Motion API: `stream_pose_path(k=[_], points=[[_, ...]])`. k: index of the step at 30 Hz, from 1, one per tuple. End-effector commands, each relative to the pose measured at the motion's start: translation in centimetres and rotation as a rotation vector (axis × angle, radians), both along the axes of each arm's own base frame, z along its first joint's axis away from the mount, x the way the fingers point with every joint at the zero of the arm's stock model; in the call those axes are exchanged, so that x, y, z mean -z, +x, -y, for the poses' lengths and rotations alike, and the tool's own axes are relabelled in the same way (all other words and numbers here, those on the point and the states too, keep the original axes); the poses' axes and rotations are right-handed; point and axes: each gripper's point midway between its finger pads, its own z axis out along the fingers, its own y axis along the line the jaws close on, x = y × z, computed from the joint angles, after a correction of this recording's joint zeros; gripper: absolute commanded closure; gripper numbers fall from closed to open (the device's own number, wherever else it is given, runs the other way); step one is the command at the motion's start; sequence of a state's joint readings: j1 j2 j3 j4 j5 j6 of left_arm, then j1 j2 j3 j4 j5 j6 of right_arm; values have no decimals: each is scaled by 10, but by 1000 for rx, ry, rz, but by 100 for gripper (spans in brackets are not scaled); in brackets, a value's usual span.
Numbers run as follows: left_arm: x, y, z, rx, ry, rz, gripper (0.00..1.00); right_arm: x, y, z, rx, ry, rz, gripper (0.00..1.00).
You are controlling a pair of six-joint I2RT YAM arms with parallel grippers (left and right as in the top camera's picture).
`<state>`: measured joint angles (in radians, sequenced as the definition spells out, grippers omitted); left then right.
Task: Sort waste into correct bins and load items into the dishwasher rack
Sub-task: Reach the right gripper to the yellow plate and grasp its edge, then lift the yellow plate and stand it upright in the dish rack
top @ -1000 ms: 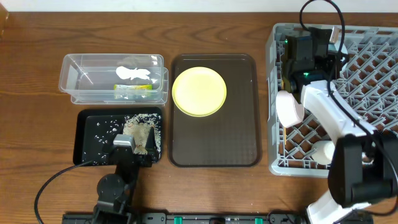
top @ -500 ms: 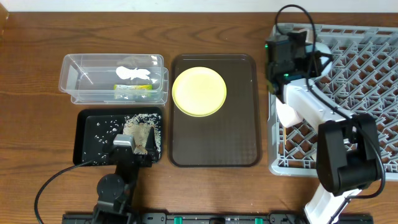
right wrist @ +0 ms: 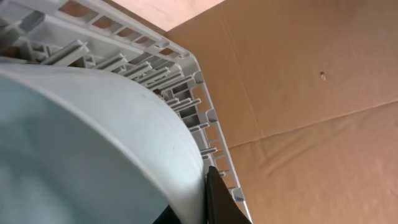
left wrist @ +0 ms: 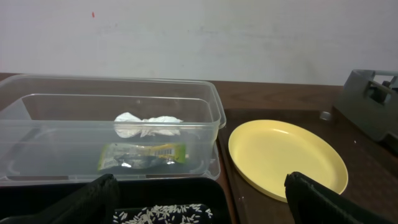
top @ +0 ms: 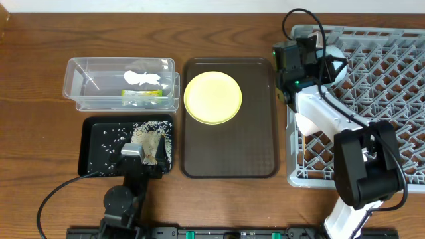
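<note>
My right gripper [top: 317, 53] is shut on the small light-blue bowl [top: 334, 53] at the far left corner of the grey dishwasher rack [top: 392, 79]. The bowl fills the right wrist view [right wrist: 74, 143] against the rack wall [right wrist: 124, 56]. A white bowl [top: 307, 123] lies in the rack by its left wall. My left gripper [top: 141, 161] is open over the black tray [top: 93, 149], which holds rice scraps [top: 153, 136]. The clear tub [top: 80, 73] holds the white paper scrap [top: 141, 77] and the snack wrapper [top: 141, 94]. The pale-yellow plate [top: 212, 97] lies on the brown tray. A wooden chopstick shows at the rack's left side.
The brown serving tray [top: 229, 146] lies between the bins and the rack. In the left wrist view the tub [left wrist: 211, 106], paper [left wrist: 147, 124], wrapper [left wrist: 143, 154], plate [left wrist: 286, 158] and rice [left wrist: 161, 214] lie ahead of my open fingers [left wrist: 202, 190].
My right arm has swung left and towards the rack's far left corner, carrying the light-blue bowl. The left arm and the bins have not moved.
</note>
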<state>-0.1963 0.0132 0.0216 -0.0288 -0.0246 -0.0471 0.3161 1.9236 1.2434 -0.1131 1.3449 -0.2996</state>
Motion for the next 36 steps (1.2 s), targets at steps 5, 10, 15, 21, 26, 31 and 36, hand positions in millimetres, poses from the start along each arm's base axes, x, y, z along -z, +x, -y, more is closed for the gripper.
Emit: stream_pose_path(k=[5,10,15,21,26,31,36], points=[[19,-1,-3,-13,25,-56,12,33,2,-48,-144,10,-121,83],[19,-1,-3,-13,25,-56,12,28,1,-68,-184,6,-105,56],[19,-1,-3,-13,25,-56,12,4,-6,-94,-237,17,-46,38],[19,-1,-3,-13,25,-56,12,-12,-19,-169,-523,343,3,35],[19,-1,-3,-13,25,-56,12,33,-82,-290,-807,1097,-270,33],[19,-1,-3,-13,25,-56,12,79,-118,-316,-567,1445,-395,39],[19,-1,-3,-13,25,-56,12,134,-104,-296,-266,1475,-313,51]])
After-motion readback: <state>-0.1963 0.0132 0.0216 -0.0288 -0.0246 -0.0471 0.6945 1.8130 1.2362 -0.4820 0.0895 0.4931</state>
